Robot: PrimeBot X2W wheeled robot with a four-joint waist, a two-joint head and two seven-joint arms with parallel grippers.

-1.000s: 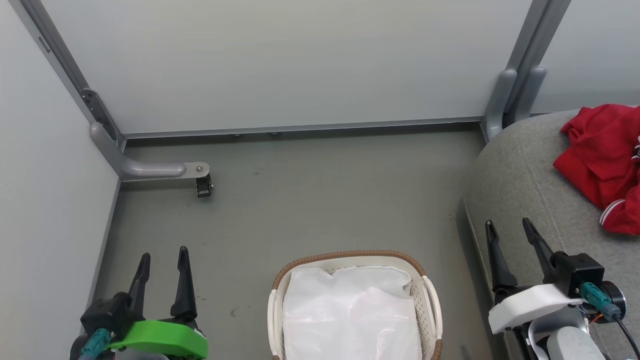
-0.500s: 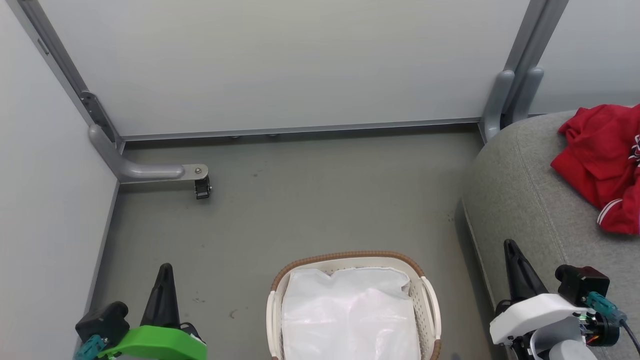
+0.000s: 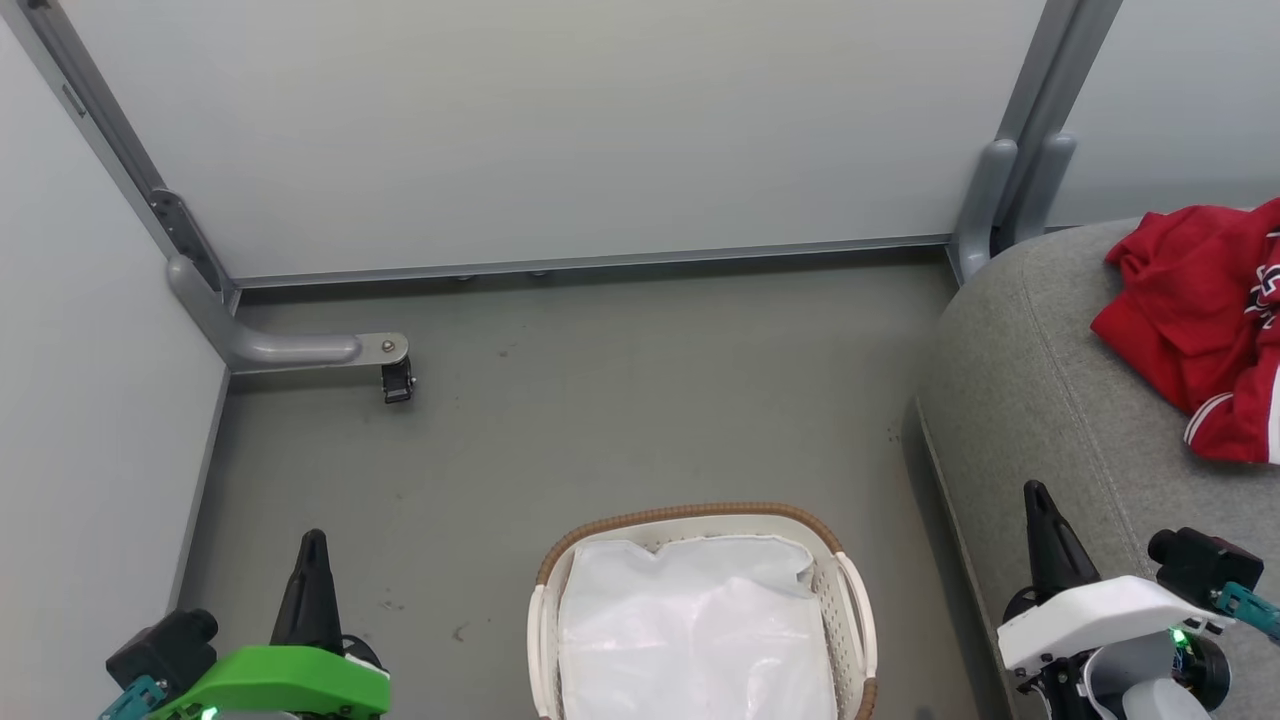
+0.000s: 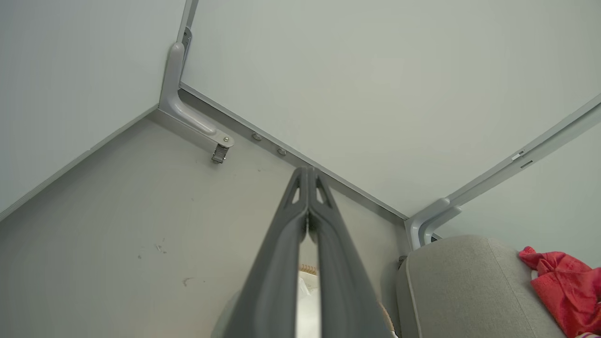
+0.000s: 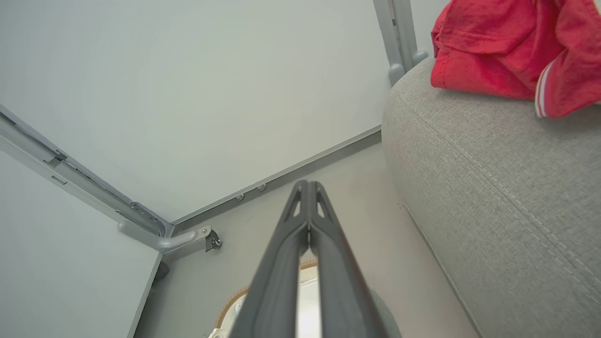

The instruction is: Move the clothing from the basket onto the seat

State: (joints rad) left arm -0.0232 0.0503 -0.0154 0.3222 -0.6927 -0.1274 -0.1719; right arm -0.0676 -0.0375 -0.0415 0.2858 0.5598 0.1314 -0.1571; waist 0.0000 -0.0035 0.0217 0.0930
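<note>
Already the clothing [image 3: 1195,330] lies crumpled on the seat [image 3: 1030,400], right of the basket [image 3: 690,512] and farther back. It is red cloth with white stripe trim at a cuff and a scrap of dark, white-edged lettering. Inside the basket we see a rumpled white liner [image 3: 690,630]. Our left gripper [image 3: 313,545] is clenched empty, fingers pressed together, left of the basket above the grey floor [image 3: 600,400]. Our right gripper [image 3: 1036,495] is likewise clenched on nothing, right of the basket, beside the seat's rounded edge. Behind the basket stand pale panels [image 3: 560,130]. To its far left a metal frame foot [image 3: 290,348] carries a small castor [image 3: 397,380].
</note>
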